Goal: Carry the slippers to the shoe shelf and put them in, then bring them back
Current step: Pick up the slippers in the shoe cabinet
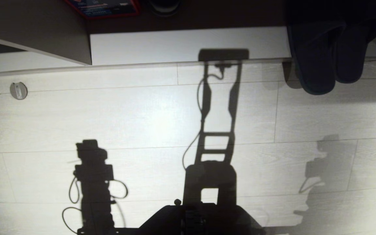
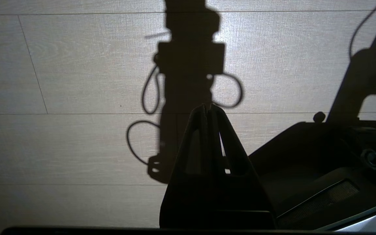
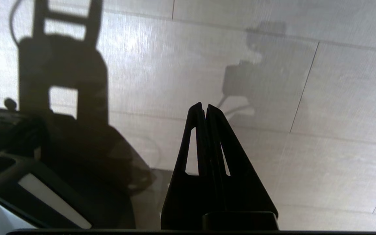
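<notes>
slippers (image 1: 325, 62): side by side, toes past the shoe shelf (image 1: 188, 45) edge
left gripper (image 2: 207, 107): fingers together — empty
right gripper (image 3: 205, 106): fingers together — empty

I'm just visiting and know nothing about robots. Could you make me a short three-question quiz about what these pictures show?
1. True or false: the slippers stick out past the shoe shelf edge over the floor.
2. Is the right gripper A) open or B) shut?
3. What does the left gripper hold?

Key: 1 true; 2 B; 3 nothing, it is shut and empty.
</notes>
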Motion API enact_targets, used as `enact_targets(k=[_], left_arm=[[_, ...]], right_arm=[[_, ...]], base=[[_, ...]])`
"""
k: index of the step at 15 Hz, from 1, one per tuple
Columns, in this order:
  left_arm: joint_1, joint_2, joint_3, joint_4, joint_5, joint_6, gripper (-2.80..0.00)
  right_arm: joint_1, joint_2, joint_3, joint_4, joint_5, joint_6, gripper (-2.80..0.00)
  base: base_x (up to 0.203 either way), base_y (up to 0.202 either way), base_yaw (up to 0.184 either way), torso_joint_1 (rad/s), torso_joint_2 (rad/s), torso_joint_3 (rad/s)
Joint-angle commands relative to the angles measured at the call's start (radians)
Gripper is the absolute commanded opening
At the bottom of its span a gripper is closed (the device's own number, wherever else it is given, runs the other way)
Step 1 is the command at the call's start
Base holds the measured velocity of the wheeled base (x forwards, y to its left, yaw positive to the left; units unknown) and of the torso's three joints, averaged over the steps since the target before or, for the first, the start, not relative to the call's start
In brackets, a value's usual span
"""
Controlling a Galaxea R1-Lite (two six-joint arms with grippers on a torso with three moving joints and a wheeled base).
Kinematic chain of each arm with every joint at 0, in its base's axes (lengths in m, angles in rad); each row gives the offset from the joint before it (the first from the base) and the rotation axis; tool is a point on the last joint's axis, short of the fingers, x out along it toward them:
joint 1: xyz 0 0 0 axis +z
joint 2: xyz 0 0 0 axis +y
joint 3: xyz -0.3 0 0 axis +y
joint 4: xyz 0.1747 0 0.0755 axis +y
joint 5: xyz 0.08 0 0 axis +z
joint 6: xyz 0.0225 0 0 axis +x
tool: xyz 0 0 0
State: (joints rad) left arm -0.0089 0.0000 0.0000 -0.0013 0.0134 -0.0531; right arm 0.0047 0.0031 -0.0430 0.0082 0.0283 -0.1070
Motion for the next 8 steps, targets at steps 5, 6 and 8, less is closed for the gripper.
enact_targets(k=[5, 6, 8], left_arm=[[0.0, 0.0, 0.0, 0.0, 0.0, -0.001, -2.8], [0.0, 0.0, 0.0, 0.0, 0.0, -0.001, -2.8], [0.0, 0.0, 0.0, 0.0, 0.0, -0.001, -2.8]], right_arm=[[-0.014, 0.224, -0.201, -0.027, 0.004, -0.002, -2.8], [-0.035, 0.299, -0.227, -0.051, 0.006, -0.004, -2.8], [-0.103, 0.434, -0.262, -0.124, 0.035, -0.04, -2.8]], base=[[0.0, 0.0, 0.0, 0.0, 0.0, 0.0], [0.0, 0.0, 0.0, 0.0, 0.0, 0.0], [0.0, 0.0, 0.0, 0.0, 0.0, 0.0]])
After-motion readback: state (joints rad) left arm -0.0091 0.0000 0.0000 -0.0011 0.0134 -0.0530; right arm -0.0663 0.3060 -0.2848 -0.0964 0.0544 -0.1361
